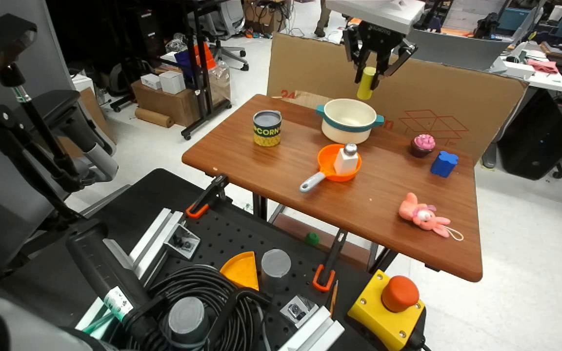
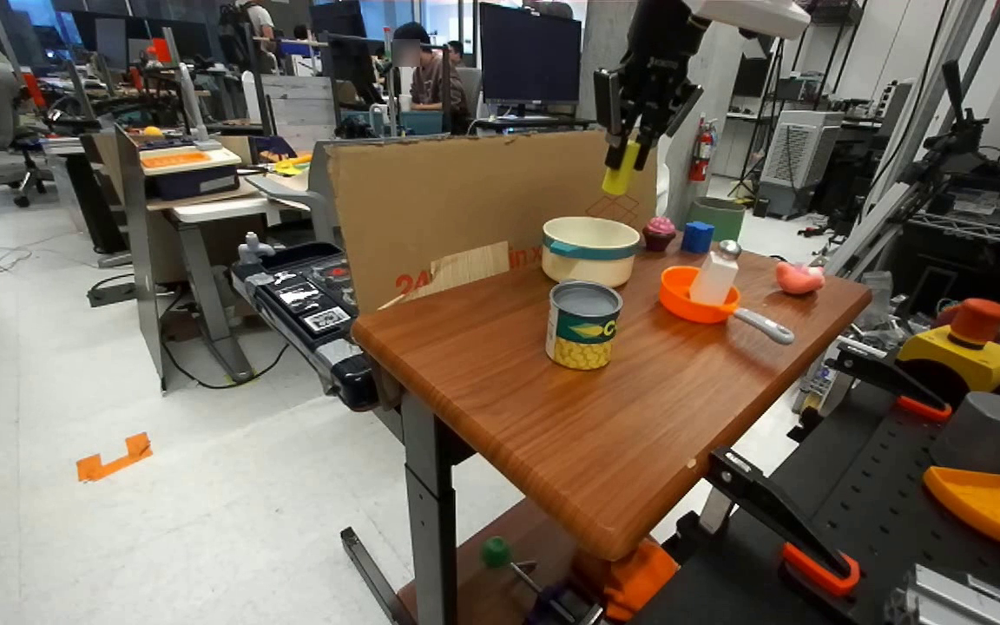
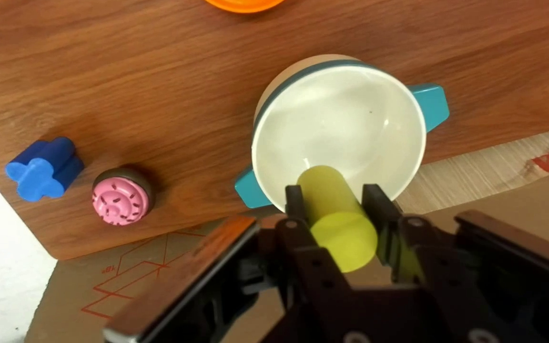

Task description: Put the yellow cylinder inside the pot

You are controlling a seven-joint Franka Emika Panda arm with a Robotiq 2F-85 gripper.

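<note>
Scanning L to R in an exterior view, you've got a corn can (image 1: 267, 129) left of ctr and an orange pan (image 1: 329, 156) w/ a shaker (image 1: 346, 161) in it mid-frame; none of that's part of the job. Above the pan in the frame, upper middle, sits the pot (image 1: 343, 134). A bit right of the pot's middle, higher up, your claw (image 1: 367, 79) has the yellow cylinder (image 1: 366, 85) clamped, slightly tilted, above the rim w/o touching and not in the pot yet. So grasp & lift = done; carry prob. nearly done. Wrist view backs that approx.: the cylinder's far end shows against the pot's inside, lower ctr, close to the pot's lower edge there. Left for you, prob.: shift a touch toward the pot's middle, lower, let go. Right side, the cupcake (image 1: 423, 145), pink toy (image 1: 423, 217) & blue block (image 1: 444, 164) need nothing from you.
</note>
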